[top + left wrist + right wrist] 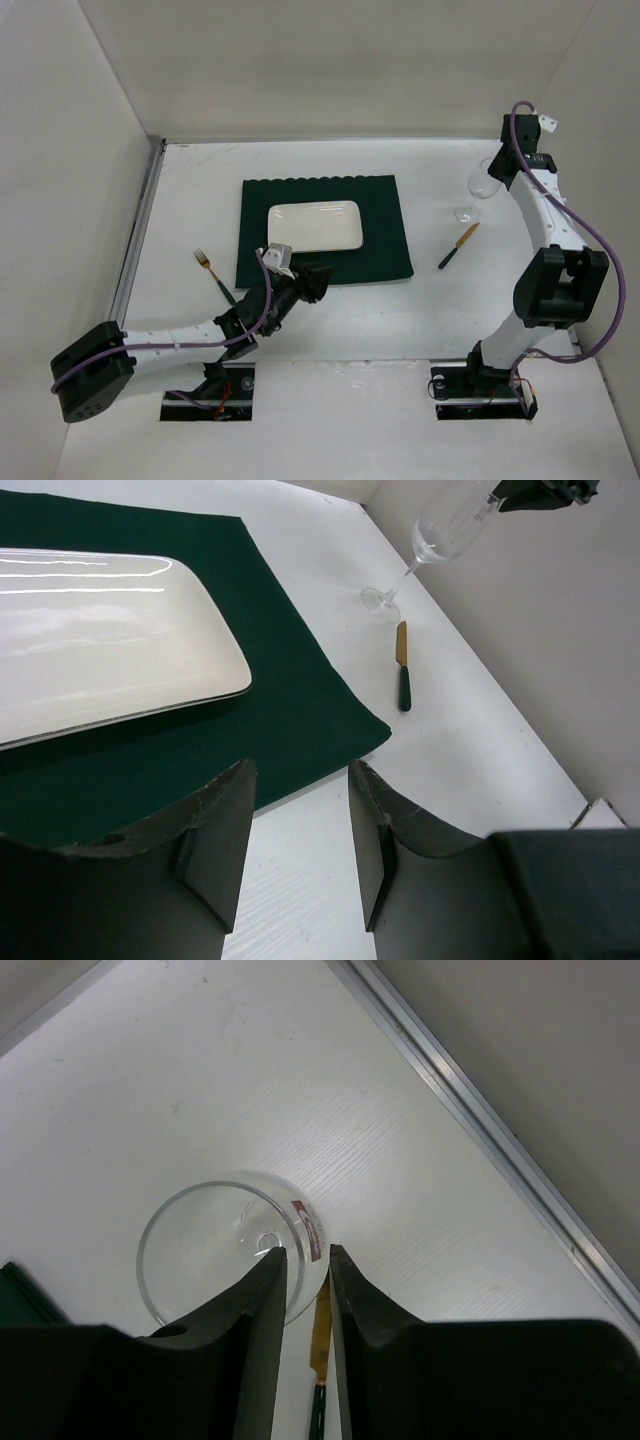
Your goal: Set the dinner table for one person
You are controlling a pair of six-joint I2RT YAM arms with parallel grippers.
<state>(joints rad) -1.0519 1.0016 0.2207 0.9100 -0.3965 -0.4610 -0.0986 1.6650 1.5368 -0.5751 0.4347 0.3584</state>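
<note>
The dinner table (400, 330) is a flat white surface. A clear wine glass (482, 183) stands tilted at the back right, its foot on or just above the table by a gold-bladed, dark-handled knife (458, 246). My right gripper (499, 166) is shut on the glass rim (220, 1250), one finger inside the bowl and one outside. A white rectangular plate (315, 227) lies on a dark green placemat (380, 250). A gold fork (207, 266) lies left of the mat. My left gripper (320, 279) is open and empty above the mat's near edge (300, 770).
A metal rail (140, 230) runs along the table's left edge, and another (480, 1120) along the right edge close to the glass. White walls close in the back and sides. The knife (402, 670) and glass (440, 530) show in the left wrist view.
</note>
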